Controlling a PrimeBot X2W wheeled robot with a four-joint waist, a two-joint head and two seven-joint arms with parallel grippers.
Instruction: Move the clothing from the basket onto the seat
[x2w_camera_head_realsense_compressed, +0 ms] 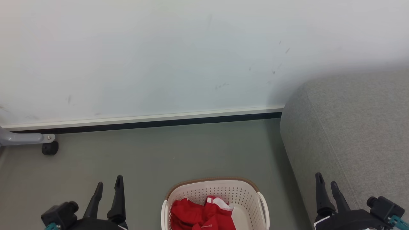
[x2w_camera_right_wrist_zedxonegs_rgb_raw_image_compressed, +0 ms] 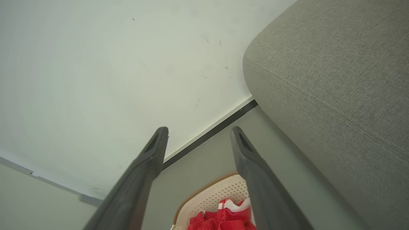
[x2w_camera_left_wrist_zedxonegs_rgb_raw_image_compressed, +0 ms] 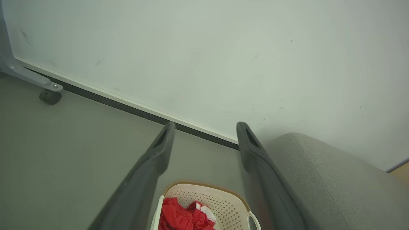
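Smooth floor (x2w_camera_head_realsense_compressed: 159, 153); perforated plastic basket (x2w_camera_head_realsense_compressed: 223, 191) holds crumpled clothing (x2w_camera_head_realsense_compressed: 191, 215).

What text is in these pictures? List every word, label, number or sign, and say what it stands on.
No text can be read.
The clothing shows only red folds and white trim, no lettering.
The basket, the seat and the wall bear no label; the wall has only scuffs.
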